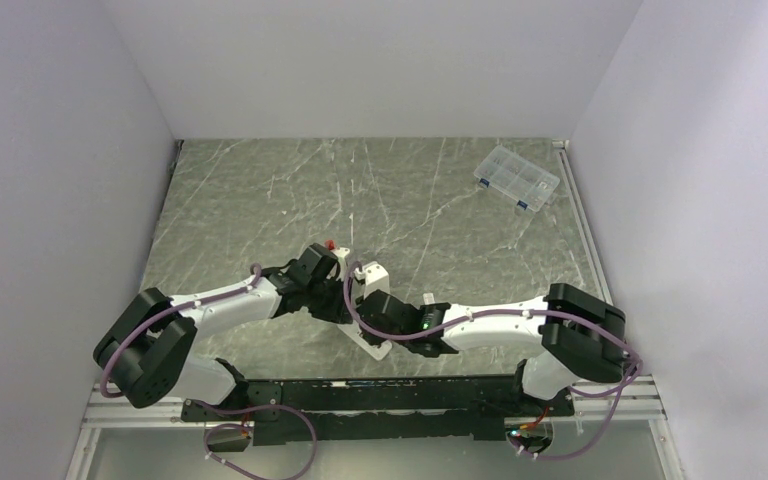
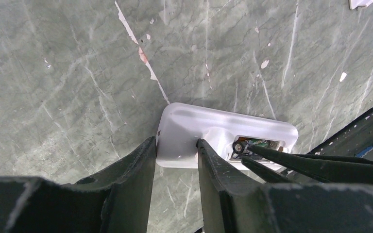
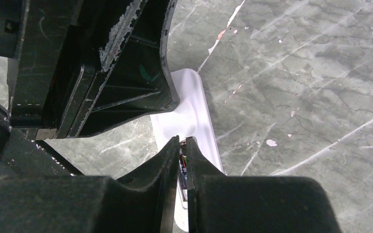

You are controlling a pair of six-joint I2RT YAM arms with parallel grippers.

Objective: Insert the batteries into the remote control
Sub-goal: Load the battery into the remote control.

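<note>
The white remote control [image 2: 209, 121] lies on the marble table with its battery bay open. My left gripper [image 2: 175, 143] is closing on the remote's one end, one finger on each long edge. One dark green battery [image 2: 255, 142] lies in the bay. My right gripper [image 3: 181, 141] is shut on this battery [image 3: 182, 162], its slim fingers [image 2: 281, 154] reaching in along the bay. The remote also shows in the right wrist view [image 3: 194, 111]. In the top view both grippers, left [image 1: 343, 283] and right [image 1: 358, 295], meet at the table's near middle and partly hide the remote. No other battery shows.
A clear compartmented plastic box [image 1: 517, 178] stands at the far right. A small white sliver [image 1: 427, 298] lies by the right wrist. The black mounting rail [image 2: 364, 131] runs along the near edge. Grey walls close in both sides.
</note>
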